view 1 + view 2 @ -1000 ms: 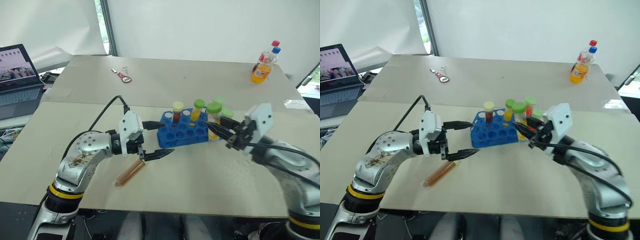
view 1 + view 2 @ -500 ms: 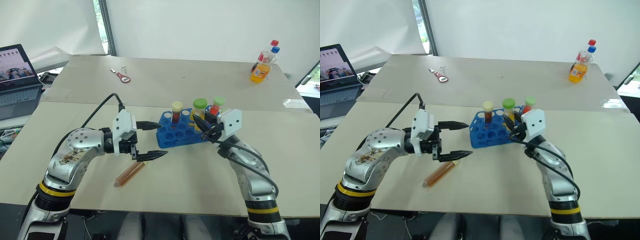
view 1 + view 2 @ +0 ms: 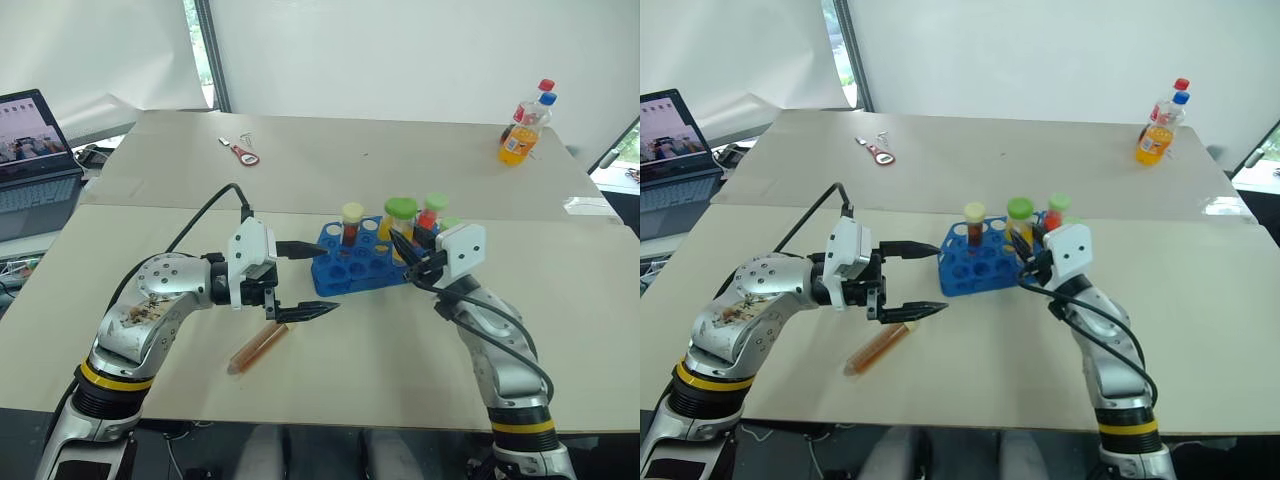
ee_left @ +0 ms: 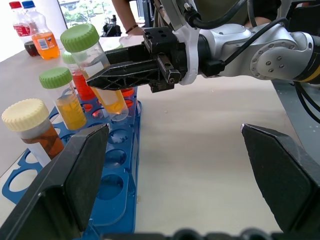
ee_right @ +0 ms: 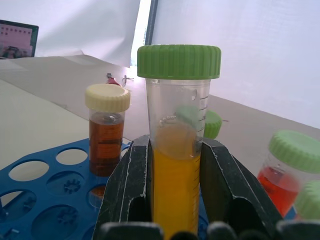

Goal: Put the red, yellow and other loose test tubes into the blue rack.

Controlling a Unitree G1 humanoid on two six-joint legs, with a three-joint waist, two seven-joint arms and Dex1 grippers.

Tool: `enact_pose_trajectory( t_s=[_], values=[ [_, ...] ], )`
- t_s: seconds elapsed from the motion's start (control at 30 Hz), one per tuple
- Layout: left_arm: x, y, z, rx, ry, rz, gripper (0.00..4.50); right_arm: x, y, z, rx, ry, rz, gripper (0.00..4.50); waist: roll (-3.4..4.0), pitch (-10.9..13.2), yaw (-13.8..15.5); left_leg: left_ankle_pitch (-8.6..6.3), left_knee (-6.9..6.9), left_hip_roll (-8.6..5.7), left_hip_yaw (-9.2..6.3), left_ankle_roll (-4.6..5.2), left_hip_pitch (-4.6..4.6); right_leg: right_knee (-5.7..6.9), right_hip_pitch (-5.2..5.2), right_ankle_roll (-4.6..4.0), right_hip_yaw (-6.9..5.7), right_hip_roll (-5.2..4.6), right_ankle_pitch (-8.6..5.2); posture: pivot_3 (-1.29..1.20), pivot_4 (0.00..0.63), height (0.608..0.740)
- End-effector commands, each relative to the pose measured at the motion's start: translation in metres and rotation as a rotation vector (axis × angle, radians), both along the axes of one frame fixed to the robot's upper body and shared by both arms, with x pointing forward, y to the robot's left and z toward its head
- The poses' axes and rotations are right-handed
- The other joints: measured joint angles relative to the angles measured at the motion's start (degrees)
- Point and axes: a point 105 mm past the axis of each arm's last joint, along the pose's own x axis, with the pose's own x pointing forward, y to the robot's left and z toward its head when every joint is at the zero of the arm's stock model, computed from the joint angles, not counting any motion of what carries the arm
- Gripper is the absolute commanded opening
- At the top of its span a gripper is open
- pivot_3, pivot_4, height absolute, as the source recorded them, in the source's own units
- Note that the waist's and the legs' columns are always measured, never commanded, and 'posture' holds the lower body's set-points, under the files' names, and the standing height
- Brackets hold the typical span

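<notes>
Your right gripper [image 5: 175, 190] is clamped on the yellow tube [image 5: 176, 150], held upright between its jaws just above the blue rack [image 3: 362, 264]. Your left gripper [image 3: 305, 280] stands wide apart, empty, beside the rack's near end; an amber tube [image 3: 257, 347] lies on the table [image 3: 380, 350] below its jaws.

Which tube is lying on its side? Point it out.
The tube of brownish liquid, flat on the table near the left claw. The other tubes stand upright at the rack.
</notes>
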Motion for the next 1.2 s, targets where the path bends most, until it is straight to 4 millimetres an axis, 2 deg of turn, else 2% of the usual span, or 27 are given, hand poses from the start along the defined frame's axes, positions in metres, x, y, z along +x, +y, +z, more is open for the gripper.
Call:
enact_pose_trajectory(
  t_s=[0.03,0.2,0.4,0.67,0.87,0.93,1.03,1.13,1.2],
  values=[
    [-0.004,-0.003,0.006,-0.016,-0.034,-0.022,4.50,-0.005,-0.005,0.012,-0.010,-0.064,-0.031,0.91,0.00,0.00,-0.01,0.00,0.00,0.00,0.00,0.00,0.00,0.00,0.00,0.00,0.00,0.00,0.00,0.00,0.150,0.671],
    [-0.004,-0.004,0.006,-0.022,-0.034,-0.026,4.50,-0.005,0.007,0.001,-0.023,-0.036,0.002,0.90,0.00,0.00,-0.17,0.00,0.00,0.00,0.00,0.00,0.00,0.00,0.00,0.00,0.00,0.00,0.00,0.00,0.150,0.671],
    [-0.003,-0.005,0.006,-0.022,-0.032,-0.020,4.50,-0.006,0.017,0.000,0.004,-0.047,0.016,0.89,0.00,0.00,-0.39,0.00,0.00,0.00,-0.01,0.00,0.00,0.01,0.00,0.00,0.00,0.00,0.00,0.00,0.150,0.671],
    [0.000,-0.007,0.009,-0.045,0.002,0.018,4.50,-0.002,-0.001,-0.010,0.102,-0.012,-0.083,0.89,0.00,0.00,-0.40,0.00,0.00,0.01,-0.01,0.00,0.00,0.01,0.00,0.00,0.00,0.00,0.00,0.00,0.150,0.671],
    [0.003,-0.005,0.009,-0.038,0.019,0.061,4.50,-0.008,-0.003,-0.019,0.133,0.015,-0.077,0.89,0.01,0.00,-0.37,0.00,0.00,0.00,-0.01,0.00,-0.01,0.02,-0.01,0.00,0.00,-0.01,0.00,0.00,0.150,0.671],
    [0.003,-0.004,0.009,-0.033,0.022,0.063,4.50,-0.008,-0.003,-0.020,0.160,0.029,-0.070,1.91,0.01,0.00,-0.37,0.00,0.00,0.00,-0.02,0.00,-0.01,0.02,-0.01,0.00,0.00,-0.01,0.00,0.00,0.150,0.671],
    [0.003,-0.002,0.008,-0.015,0.025,0.069,4.50,-0.009,0.000,-0.020,0.157,0.032,-0.057,2.83,0.01,0.01,-0.45,0.00,0.00,0.00,-0.01,0.00,-0.01,0.03,-0.01,0.00,0.00,0.00,0.00,0.00,0.150,0.671],
    [0.010,0.009,0.001,0.123,0.012,0.138,4.50,-0.014,-0.010,-0.020,0.136,0.058,-0.078,3.91,0.02,0.02,-0.46,0.00,0.00,0.01,-0.02,0.00,-0.01,0.04,-0.03,-0.01,0.00,0.01,0.00,0.00,0.150,0.671],
    [0.013,0.020,-0.004,0.219,0.007,0.177,4.50,-0.020,-0.015,-0.018,0.108,0.067,-0.084,3.91,0.04,0.03,-0.36,0.00,0.00,0.01,-0.03,0.00,-0.01,0.06,-0.04,-0.01,0.00,0.01,-0.01,0.00,0.150,0.671]
  ],
)
